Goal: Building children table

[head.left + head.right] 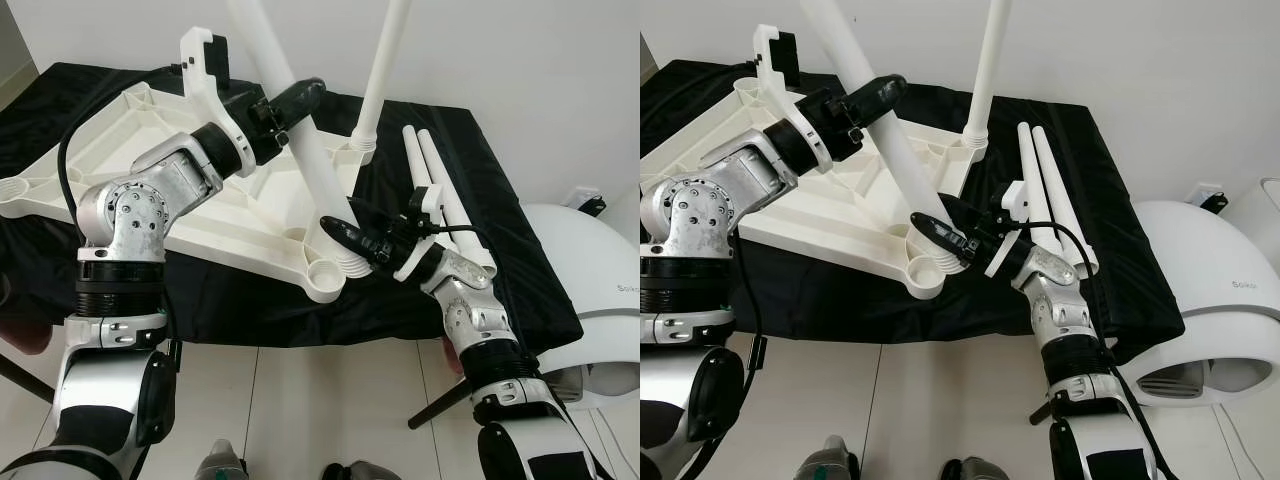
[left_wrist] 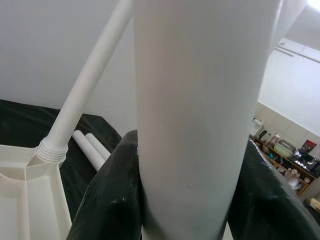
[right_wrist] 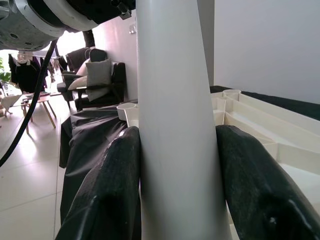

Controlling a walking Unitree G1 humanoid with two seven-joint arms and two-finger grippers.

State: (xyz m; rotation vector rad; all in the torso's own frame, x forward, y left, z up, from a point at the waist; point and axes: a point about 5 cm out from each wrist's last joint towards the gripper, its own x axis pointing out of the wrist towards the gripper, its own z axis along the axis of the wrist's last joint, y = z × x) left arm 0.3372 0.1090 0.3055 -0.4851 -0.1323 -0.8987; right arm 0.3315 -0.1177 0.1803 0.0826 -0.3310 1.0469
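Note:
A white table top (image 1: 230, 215) lies upside down on a black-covered table. One white leg (image 1: 380, 80) stands upright in its far right corner socket. A second white leg (image 1: 305, 150) leans tilted, its threaded lower end at the near corner socket (image 1: 325, 278); I cannot tell if it is seated. My left gripper (image 1: 290, 100) is shut on this leg high up, with the leg (image 2: 200, 125) between its black fingers (image 2: 107, 200). My right gripper (image 1: 338, 232) is shut on the same leg (image 3: 175, 125) just above the threads, fingers (image 3: 107, 190) on both sides.
Two loose white legs (image 1: 440, 190) lie side by side on the black cloth (image 1: 500, 220) to the right of the table top. A white rounded appliance (image 1: 590, 290) stands on the tiled floor at right. The table's front edge is close to my body.

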